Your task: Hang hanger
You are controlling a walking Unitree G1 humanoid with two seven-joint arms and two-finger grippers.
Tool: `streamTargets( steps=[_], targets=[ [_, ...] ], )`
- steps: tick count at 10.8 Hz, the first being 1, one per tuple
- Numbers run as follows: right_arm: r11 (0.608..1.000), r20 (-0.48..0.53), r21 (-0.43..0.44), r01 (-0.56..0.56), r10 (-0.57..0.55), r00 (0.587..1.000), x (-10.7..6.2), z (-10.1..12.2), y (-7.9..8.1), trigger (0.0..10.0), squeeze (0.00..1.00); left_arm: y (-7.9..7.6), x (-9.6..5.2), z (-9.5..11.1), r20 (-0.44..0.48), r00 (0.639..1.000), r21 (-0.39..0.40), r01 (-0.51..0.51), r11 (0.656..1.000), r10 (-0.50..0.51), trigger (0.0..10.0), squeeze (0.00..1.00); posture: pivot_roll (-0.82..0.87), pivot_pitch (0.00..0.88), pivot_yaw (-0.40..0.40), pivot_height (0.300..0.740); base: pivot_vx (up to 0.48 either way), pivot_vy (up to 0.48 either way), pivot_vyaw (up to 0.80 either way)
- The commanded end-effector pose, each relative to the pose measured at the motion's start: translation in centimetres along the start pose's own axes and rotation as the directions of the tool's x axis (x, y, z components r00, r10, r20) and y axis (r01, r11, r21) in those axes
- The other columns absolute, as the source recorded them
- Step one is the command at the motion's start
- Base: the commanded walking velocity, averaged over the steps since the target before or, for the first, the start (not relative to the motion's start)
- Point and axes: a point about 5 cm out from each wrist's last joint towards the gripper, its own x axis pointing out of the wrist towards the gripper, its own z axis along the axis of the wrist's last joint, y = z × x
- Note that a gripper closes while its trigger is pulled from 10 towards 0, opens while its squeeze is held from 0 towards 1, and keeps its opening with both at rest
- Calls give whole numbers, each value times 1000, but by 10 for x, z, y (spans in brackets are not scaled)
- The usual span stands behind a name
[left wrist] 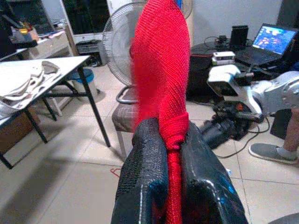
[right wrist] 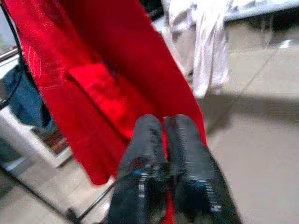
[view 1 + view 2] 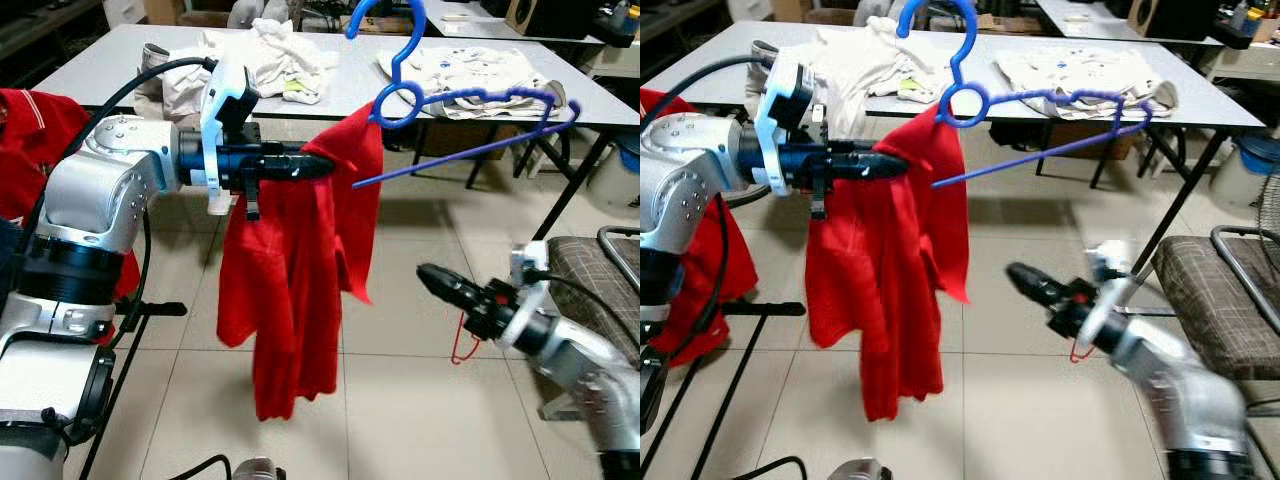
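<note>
At the far left a second red garment [image 3: 25, 130] hangs beside the robot's left arm, and black rails [image 3: 700, 400] of a stand run across the pale tiled floor [image 3: 400, 400] below it. The left gripper [image 3: 318, 166] reaches out level at chest height, its two black fingers [image 1: 145, 177] pinched tight on a fold of the red shirt [image 3: 290, 290]. The shirt drapes down from that pinch, well above the floor. Its upper corner is caught up on the blue hanger [image 3: 455, 105], which tilts in the air just right of the gripper, hook upward, with one long arm slanting down toward the shirt.

Behind them stands a long grey worktop [image 3: 100, 65] on black legs, carrying a heap of white clothes [image 3: 270, 55] at its left and a flat white printed garment [image 3: 470, 65] at its right. A blue bin [image 3: 1252, 160] sits under its far end.

Lower and to the right, the right gripper [image 3: 432, 275] hangs apart from the shirt, its fingers pressed together on nothing. A small red hanger lies on the floor behind it. At the right edge is a chair [image 3: 595, 275] with a checked cushion and metal frame. The left wrist view adds a standing fan [image 1: 119, 42], a laptop [image 1: 275, 39] on a dark desk, and a person's shoe [image 1: 271, 151] on the tiles.
</note>
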Motion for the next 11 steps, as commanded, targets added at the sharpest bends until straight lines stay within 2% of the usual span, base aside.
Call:
streamTargets(
  steps=[1, 2, 4, 6, 8, 9, 10, 11],
  targets=[
    [996, 88, -86, -9, 17, 996, 6, 19, 3, 10000, 1000, -1, 1, 12, 16, 1000, 49, 18, 999, -18, 0, 0, 62, 0, -11, 740, 0, 0, 0],
    [985, 74, -170, -17, 30, 997, 8, 21, 3, 10000, 1000, -1, 3, 12, 10, 1000, 48, 24, 999, -24, 0, 0, 62, 0, -8, 740, 0, 0, 0],
    [968, 2, -242, -68, 71, 997, 5, 16, 3, 10000, 1000, 0, 5, 14, 2, 1000, 51, 25, 998, -25, 0, 0, 64, 0, -12, 740, 0, 0, 0],
    [946, 19, -320, -48, 57, 998, 4, 21, -1, 10000, 1000, -1, 5, 19, 16, 999, 54, 50, 997, -51, 0, 0, 62, 0, -11, 740, 0, 0, 0],
    [933, 15, -355, -59, 69, 997, 4, 25, -2, 10000, 1000, -5, 7, 24, 30, 995, 61, 93, 994, -95, 0, 0, 63, 0, -12, 740, 0, 0, 0],
    [905, 11, -423, -53, 64, 998, 6, 31, -1, 10000, 1000, -8, 9, 26, 20, 991, 72, 127, 989, -129, 0, 0, 63, 0, -13, 740, 0, 0, 0],
    [895, 20, -443, -46, 62, 998, 7, 34, -3, 10000, 31, -10, 11, 27, 18, 989, 77, 142, 987, -144, 0, 0, 62, 0, -13, 740, 0, 0, 0],
    [888, 26, -458, -43, 62, 998, 8, 37, -5, 10000, 0, -11, 12, 28, 16, 988, 81, 154, 985, -156, 0, 0, 62, 0, -12, 740, 0, 0, 0]
  ],
)
